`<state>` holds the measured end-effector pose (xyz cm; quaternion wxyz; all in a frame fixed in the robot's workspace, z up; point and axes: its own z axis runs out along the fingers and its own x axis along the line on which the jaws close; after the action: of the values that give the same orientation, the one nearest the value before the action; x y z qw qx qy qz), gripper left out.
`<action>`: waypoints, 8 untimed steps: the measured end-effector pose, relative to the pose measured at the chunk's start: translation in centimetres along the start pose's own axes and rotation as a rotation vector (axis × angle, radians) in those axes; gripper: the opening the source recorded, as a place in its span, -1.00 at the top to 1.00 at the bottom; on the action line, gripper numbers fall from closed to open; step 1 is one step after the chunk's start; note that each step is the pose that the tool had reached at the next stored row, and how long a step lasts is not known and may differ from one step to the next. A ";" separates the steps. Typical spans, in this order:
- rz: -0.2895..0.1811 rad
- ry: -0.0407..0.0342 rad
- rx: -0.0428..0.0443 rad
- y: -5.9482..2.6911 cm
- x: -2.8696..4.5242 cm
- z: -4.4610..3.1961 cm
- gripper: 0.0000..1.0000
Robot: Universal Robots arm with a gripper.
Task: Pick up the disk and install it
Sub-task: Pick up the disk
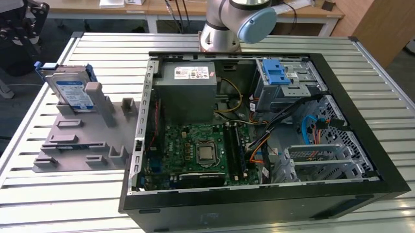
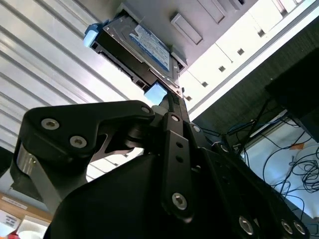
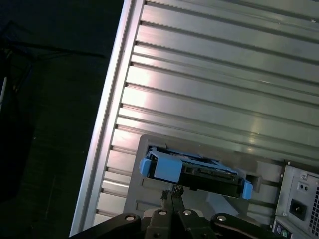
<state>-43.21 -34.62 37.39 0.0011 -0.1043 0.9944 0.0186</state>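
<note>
We see one disk (image 1: 70, 92) at the upper left of the exterior view: a flat, rectangular slab of silver metal with a blue-and-white label on its face and a blue plastic frame around its edges. It stands on edge in one matte grey plastic holder (image 1: 71, 141), a flat plate with several blocky upright posts. The holder lies on the counter (image 1: 104, 53), which is made of long ribbed aluminium slats that catch the light.

Beside it, filling the middle and right of the exterior view, lies one open black computer case (image 1: 259, 201). Inside we count one green circuit board (image 1: 194, 145), one plain grey metal box (image 1: 188, 92) with a small white sticker, and one silver metal cage (image 1: 285, 80) with a blue plastic latch.

One arm (image 1: 227, 24), pale grey with a blue cap, rises at the top centre.

In the first wrist view the black metal tool (image 3: 172, 191) has its two slim fingers pressed together with nothing between them, its tips pointing at the disk's blue-framed edge.
</note>
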 end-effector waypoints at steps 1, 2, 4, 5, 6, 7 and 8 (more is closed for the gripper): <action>-0.008 0.0003 0.0000 0.00 0.00 0.00 0.79; -0.018 0.0007 -0.0001 0.00 0.00 0.00 0.79; -0.037 0.0013 -0.0002 0.00 0.00 0.00 0.79; -0.047 0.0017 -0.0003 0.00 0.00 0.00 0.79; -0.058 0.0022 -0.0003 0.00 0.00 0.00 0.79; -0.069 0.0025 -0.0004 0.00 0.00 0.00 0.79; -0.080 0.0029 -0.0005 0.00 0.00 0.01 0.79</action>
<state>-43.21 -34.62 37.39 0.0004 -0.1439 0.9894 0.0186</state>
